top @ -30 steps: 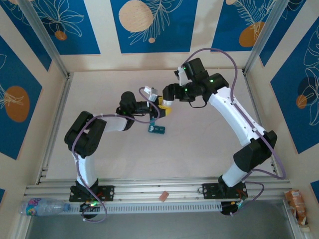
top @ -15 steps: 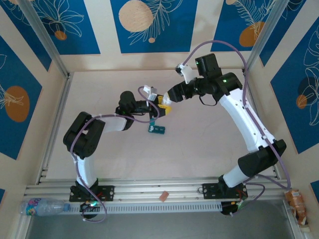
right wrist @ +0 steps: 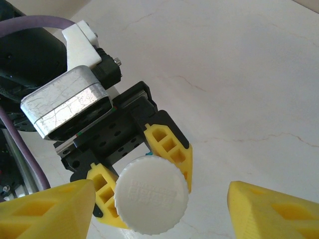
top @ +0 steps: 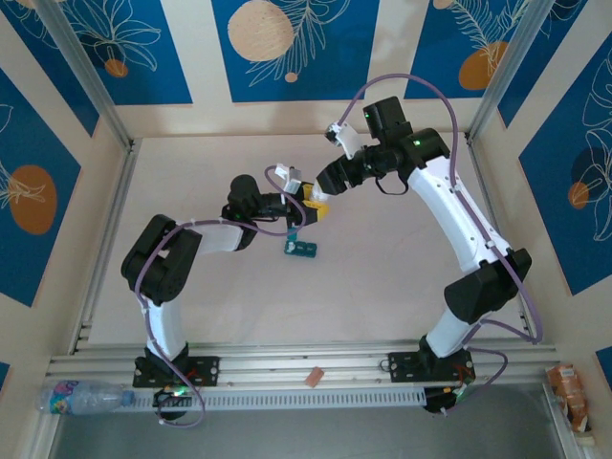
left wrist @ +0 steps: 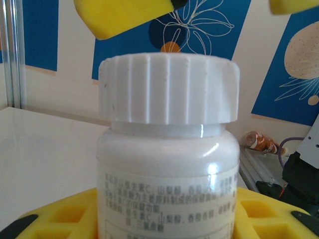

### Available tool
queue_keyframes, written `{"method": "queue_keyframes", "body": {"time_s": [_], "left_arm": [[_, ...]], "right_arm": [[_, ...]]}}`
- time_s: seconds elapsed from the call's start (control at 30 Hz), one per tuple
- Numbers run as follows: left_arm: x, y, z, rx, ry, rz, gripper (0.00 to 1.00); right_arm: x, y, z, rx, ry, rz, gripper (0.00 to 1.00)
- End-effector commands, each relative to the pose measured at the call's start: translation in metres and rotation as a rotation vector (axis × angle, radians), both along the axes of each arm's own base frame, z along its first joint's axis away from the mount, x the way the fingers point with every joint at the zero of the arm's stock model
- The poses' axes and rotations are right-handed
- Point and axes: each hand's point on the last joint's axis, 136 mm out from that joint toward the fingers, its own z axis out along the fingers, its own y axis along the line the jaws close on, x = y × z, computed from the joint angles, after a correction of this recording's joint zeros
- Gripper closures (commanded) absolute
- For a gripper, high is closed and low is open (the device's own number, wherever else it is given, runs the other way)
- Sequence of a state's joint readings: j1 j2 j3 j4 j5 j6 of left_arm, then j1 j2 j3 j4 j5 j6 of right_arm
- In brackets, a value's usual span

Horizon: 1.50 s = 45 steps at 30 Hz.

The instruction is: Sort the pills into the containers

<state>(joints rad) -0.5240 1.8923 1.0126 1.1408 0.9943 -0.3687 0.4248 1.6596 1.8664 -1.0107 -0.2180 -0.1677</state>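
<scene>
Containers [top: 300, 249], dark teal-green plastic strip of three joined compartments: top view, on pale surface [top: 363, 287], just near side of left jaws; contents too small to tell.
Left wrist: left jaws clamp small white plastic bottle [left wrist: 167, 164], ribbed white cap [left wrist: 168, 87] on.
Right wrist: right jaws wide, above cap, not touching.
Likely step is uncapping: centre over cap, close squarely, twist while left holds firm.

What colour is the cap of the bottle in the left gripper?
The cap is white with a ribbed edge; best in left wrist view.
</scene>
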Motion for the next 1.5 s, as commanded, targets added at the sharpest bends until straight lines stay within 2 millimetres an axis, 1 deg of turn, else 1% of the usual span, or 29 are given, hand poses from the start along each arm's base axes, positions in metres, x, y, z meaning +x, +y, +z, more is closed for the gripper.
{"method": "queue_keyframes", "body": {"time_s": [0.0, 0.13, 0.23, 0.33, 0.5, 0.57, 0.67, 0.77, 0.87, 0.97, 1.03, 1.13, 1.27, 1.4, 1.47], "left_arm": [[-0.007, 0.002, 0.024, -0.033, -0.063, -0.019, 1.00], [-0.007, 0.002, 0.025, -0.033, -0.064, -0.020, 1.00], [-0.007, 0.002, 0.025, -0.033, -0.065, -0.019, 1.00], [-0.008, 0.002, 0.025, -0.033, -0.065, -0.019, 1.00], [-0.007, 0.003, 0.026, -0.035, -0.068, -0.016, 1.00], [-0.007, 0.002, 0.026, -0.035, -0.069, -0.017, 1.00], [-0.007, 0.002, 0.027, -0.037, -0.071, -0.014, 1.00], [-0.006, 0.002, 0.028, -0.040, -0.073, -0.012, 1.00], [-0.006, 0.002, 0.028, -0.041, -0.075, -0.010, 1.00], [-0.005, 0.002, 0.026, -0.040, -0.071, -0.009, 1.00], [-0.004, 0.002, 0.026, -0.042, -0.072, -0.009, 1.00], [-0.005, 0.002, 0.026, -0.044, -0.071, -0.009, 1.00], [-0.005, 0.002, 0.026, -0.044, -0.072, -0.008, 1.00], [-0.005, 0.002, 0.025, -0.043, -0.072, -0.009, 1.00], [-0.005, 0.002, 0.026, -0.043, -0.072, -0.008, 1.00]], "right_arm": [[-0.004, 0.004, -0.002, 0.016, 0.033, 0.036, 0.31], [-0.004, 0.006, -0.008, 0.014, 0.059, 0.040, 0.33], [-0.003, 0.006, -0.013, 0.010, 0.073, 0.038, 0.36], [-0.002, 0.006, -0.015, 0.008, 0.082, 0.036, 0.42], [-0.003, 0.008, -0.021, 0.010, 0.106, 0.033, 0.58], [-0.004, 0.008, -0.024, 0.013, 0.122, 0.026, 0.61], [-0.006, 0.009, -0.031, 0.022, 0.155, -0.008, 0.62], [-0.010, 0.011, -0.041, 0.008, 0.199, -0.078, 0.62], [-0.015, 0.013, -0.056, -0.041, 0.269, -0.197, 0.62], [-0.019, 0.010, -0.074, -0.122, 0.324, -0.359, 0.62], [-0.024, 0.013, -0.084, -0.123, 0.368, -0.416, 0.61], [-0.028, 0.022, -0.091, -0.080, 0.388, -0.446, 0.61], [-0.027, 0.026, -0.091, -0.049, 0.396, -0.457, 0.61], [-0.025, 0.026, -0.081, -0.031, 0.382, -0.450, 0.61], [-0.023, 0.024, -0.073, -0.015, 0.373, -0.448, 0.59]]}}
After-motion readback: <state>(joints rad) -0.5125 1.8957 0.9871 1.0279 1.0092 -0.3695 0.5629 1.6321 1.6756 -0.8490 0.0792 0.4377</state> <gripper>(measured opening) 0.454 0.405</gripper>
